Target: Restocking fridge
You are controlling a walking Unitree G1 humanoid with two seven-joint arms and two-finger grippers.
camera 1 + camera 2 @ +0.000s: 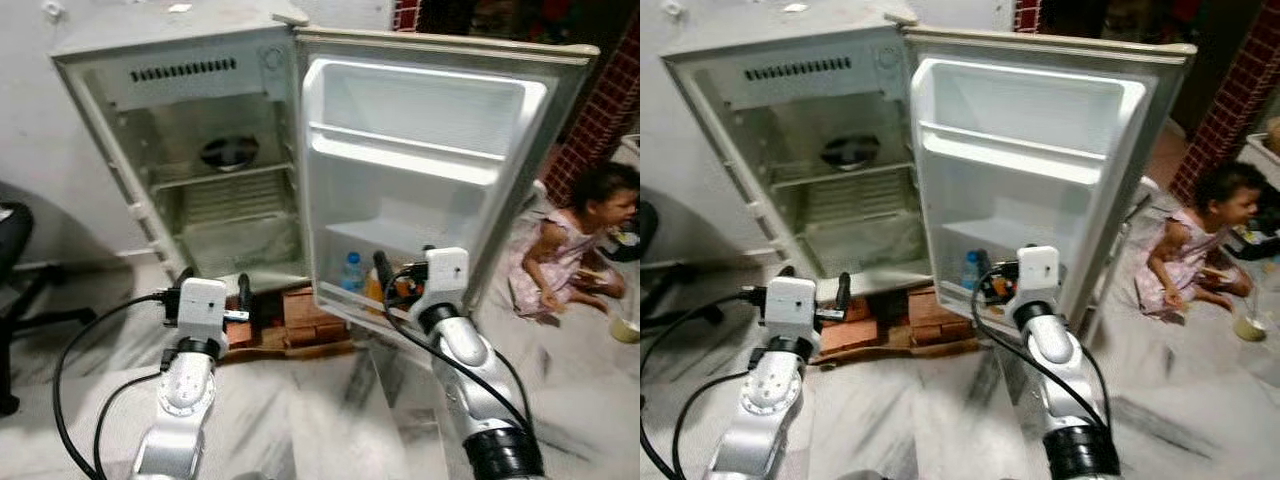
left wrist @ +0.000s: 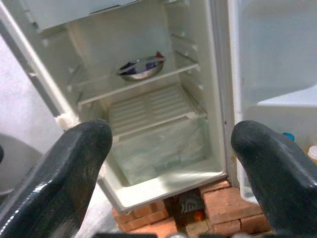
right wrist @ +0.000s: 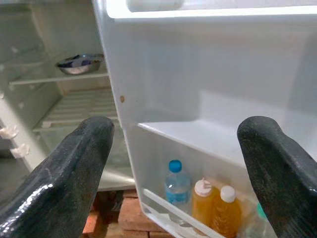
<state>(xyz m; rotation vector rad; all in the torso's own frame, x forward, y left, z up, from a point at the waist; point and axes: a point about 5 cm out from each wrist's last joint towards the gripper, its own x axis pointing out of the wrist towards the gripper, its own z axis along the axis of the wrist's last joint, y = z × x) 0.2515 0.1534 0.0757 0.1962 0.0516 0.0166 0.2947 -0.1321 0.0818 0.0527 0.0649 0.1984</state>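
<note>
The left pincer [image 1: 212, 292] hovers spread and empty before the open fridge [image 1: 190, 150], which stands on bricks [image 1: 300, 320]. Beyond its fingers, a steel bowl [image 2: 141, 68] sits on the upper clear shelf. The right pincer [image 1: 403, 272], likewise spread and gripping nothing, faces the door's lowest shelf [image 3: 163, 208]; between its fingers stand a blue-capped water bottle [image 3: 176, 186] and, just beside it, two orange bottles [image 3: 215, 203]. To its right, a person [image 1: 580, 245] sits on the floor.
</note>
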